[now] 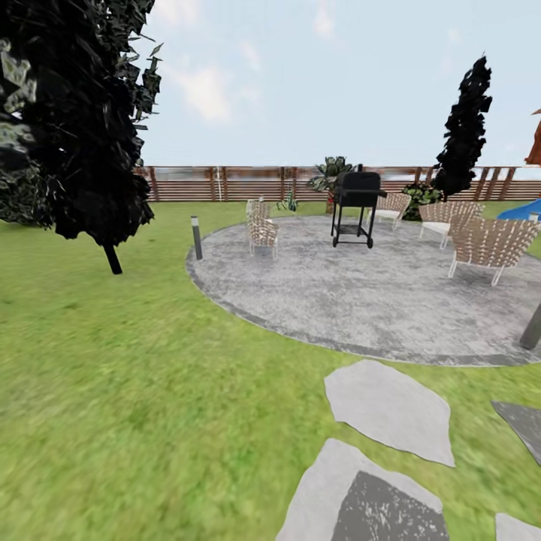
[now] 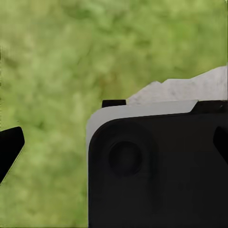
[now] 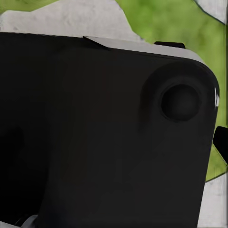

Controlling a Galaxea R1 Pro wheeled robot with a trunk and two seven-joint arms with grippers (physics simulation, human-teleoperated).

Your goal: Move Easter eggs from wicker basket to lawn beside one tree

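Nearest the camera in the head view, pale grey stepping stones [image 1: 389,408] lie set into the lawn [image 1: 135,391], a wide green expanse with yellowish patches. Both wrist views look down past a black robot body panel [image 2: 156,171] onto grass and stone; dark finger tips [image 2: 9,147] appear at the frame edges, but whether the left or the right pincer is open or closed cannot be told. Beyond the stones lies a round grey paved patio [image 1: 361,293] carrying pale woven chairs [image 1: 492,244] and a black wheeled grill [image 1: 355,207]; a short grey post [image 1: 197,237] stands at its rim. To the left, a dark-leaved tree [image 1: 75,128] with a thin dark trunk rises from the grass. Farthest off, a brown slatted fence [image 1: 225,182] bounds the garden, with a second dark tree [image 1: 462,128] before it.
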